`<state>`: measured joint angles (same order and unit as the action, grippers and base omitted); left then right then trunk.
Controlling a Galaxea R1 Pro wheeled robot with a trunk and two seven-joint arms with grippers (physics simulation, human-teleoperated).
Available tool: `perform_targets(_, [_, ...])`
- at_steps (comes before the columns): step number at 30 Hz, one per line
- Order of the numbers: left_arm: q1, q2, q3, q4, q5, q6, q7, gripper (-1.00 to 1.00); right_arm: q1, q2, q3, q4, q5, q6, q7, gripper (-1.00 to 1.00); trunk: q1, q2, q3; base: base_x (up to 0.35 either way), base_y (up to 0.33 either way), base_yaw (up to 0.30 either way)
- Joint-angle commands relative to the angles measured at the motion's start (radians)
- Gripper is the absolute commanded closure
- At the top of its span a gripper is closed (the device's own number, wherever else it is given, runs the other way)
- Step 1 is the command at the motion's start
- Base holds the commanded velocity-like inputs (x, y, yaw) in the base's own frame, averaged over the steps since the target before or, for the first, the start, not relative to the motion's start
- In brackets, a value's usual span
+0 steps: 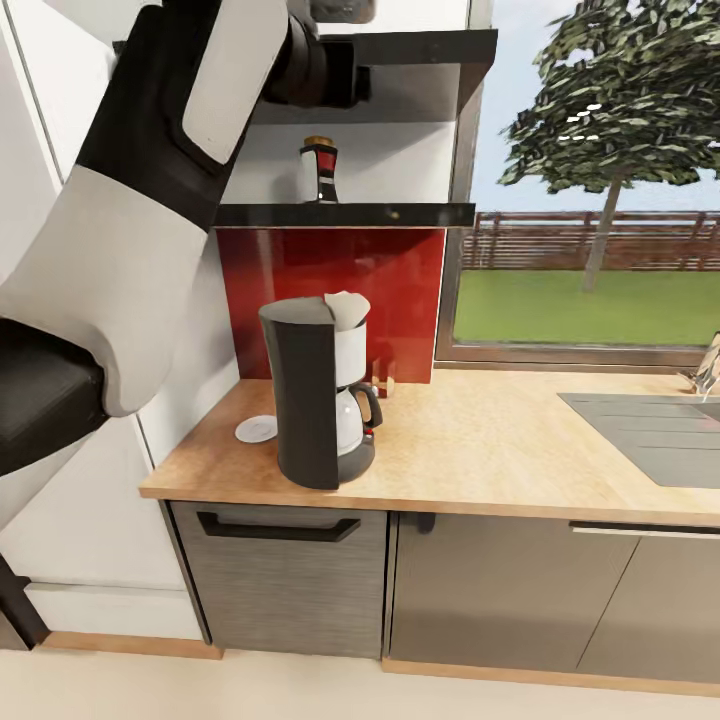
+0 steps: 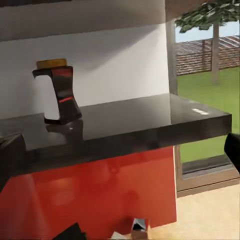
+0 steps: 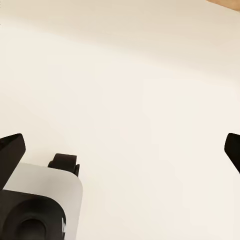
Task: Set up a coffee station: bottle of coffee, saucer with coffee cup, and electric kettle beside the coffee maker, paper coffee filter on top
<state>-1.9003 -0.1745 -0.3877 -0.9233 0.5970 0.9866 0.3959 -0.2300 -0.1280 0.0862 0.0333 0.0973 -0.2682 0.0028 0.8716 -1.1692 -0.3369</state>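
Left wrist view looks along the left gripper (image 2: 120, 150) at the bottle of coffee (image 2: 58, 91), which stands upright on the black kitchen shelf (image 2: 150, 120) — ahead of the gripper and well apart from it, toward one fingertip's side. The two dark fingertips (image 2: 11, 150) sit at opposite edges of the picture, spread wide, with nothing between them. Below the shelf runs the red backsplash (image 2: 100, 190).

In the head view the bottle (image 1: 319, 172) stands on the shelf (image 1: 345, 214) directly above the coffee maker (image 1: 318, 390), whose top carries a pale paper coffee filter (image 1: 346, 304). The saucer (image 1: 256, 429) lies on the countertop (image 1: 480, 440) just beside the coffee maker, on the wall side. The left arm (image 1: 140, 200) rises across the frame and its end is cut off at the top of the picture, so the gripper itself cannot be made out there. A small object behind the coffee maker, against the backsplash, is too small to identify.

The right gripper (image 3: 120, 145) hangs over pale floor (image 3: 130, 75), its fingertips spread far apart — nothing held.
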Motion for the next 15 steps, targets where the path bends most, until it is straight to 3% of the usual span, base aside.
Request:
perform_targets(1, [-0.002,0.0,-0.027,0.0,0.01,0.001,0.065,-1.0,-0.002,0.0,0.007,0.004,0.001,-0.006,0.0,-1.0,0.0,-0.001,-0.001,0.0,0.0,0.0])
perform_targets(9, [-0.003,0.0,-0.066,-0.007,0.01,-0.002,0.179,-1.0,-0.002,0.0,0.009,0.01,0.003,-0.004,0.002,-1.0,0.0,-0.001,-0.001,0.036,0.0,0.0])
perform_targets(15, [-0.003,0.002,-0.068,-0.008,0.011,-0.002,0.196,-1.0,-0.002,0.001,0.013,0.013,0.004,-0.003,0.002,-1.0,0.0,-0.001,-0.001,0.178,0.004,0.0])
